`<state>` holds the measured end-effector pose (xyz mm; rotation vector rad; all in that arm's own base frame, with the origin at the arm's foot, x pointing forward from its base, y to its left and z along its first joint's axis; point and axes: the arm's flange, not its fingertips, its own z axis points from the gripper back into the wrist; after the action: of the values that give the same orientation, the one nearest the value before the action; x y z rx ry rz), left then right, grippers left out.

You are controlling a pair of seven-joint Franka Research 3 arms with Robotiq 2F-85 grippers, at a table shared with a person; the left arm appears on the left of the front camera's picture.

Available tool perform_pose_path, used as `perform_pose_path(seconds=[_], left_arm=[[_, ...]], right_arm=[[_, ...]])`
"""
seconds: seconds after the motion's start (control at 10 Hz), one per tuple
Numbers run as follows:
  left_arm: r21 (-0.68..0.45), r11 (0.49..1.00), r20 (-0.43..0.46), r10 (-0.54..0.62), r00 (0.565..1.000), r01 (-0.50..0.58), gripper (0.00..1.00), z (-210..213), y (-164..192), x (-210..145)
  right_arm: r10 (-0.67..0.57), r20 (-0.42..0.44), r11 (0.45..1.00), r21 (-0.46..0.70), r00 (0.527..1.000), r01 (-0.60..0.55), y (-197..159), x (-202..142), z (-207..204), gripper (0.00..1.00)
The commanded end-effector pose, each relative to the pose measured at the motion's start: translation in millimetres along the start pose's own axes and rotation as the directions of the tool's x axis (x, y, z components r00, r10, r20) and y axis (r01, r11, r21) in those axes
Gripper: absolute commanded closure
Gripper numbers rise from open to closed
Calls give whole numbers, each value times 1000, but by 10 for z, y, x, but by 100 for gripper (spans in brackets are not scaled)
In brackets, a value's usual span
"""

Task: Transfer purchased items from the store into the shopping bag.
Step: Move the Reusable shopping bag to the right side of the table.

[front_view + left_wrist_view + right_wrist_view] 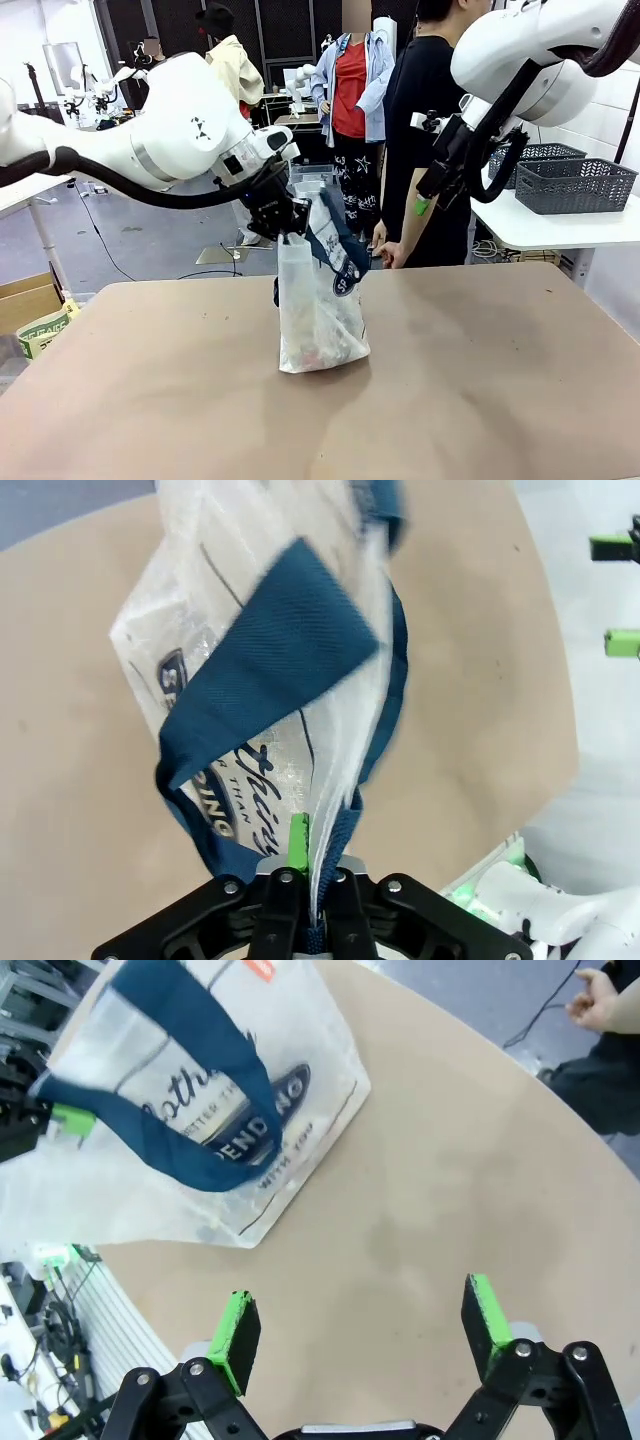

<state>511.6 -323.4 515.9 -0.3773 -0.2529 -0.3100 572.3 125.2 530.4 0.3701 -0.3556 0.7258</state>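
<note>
Right wrist view: shopping bag [210, 1110], "ENDING".

Translucent whitish plastic for the shopping bag [318, 320], thin, crinkled and faintly glossy, with navy strap handles [270, 675] of coarse woven cloth. Matt tan for the surface [480, 380], smooth with faint mottling, seemingly board or laminate. Matt black hard plastic on the left gripper [310, 865] and right gripper [362, 1325], with bright green rubbery pads [236, 1340]. Glossy white shells on the arms [180, 120]. Dark grey slotted plastic on the baskets [575, 183] behind.
</note>
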Motion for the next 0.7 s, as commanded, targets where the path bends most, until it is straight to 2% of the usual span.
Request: perform_pose_path(seconds=[0.0,0.2,0.6], left_arm=[[120,993,8,-3,1000,2,100,241,-19,363],[214,976,9,-30,1000,27,100,439,16,613],[275,949,-70,-141,988,155,100,841,240,842]], right_arm=[[-5,-8,1000,-24,1000,4,5,15,-11,0],[-5,-8,1000,-24,1000,4,5,15,-11,0],[-5,-8,1000,-24,1000,4,5,15,-11,0]])
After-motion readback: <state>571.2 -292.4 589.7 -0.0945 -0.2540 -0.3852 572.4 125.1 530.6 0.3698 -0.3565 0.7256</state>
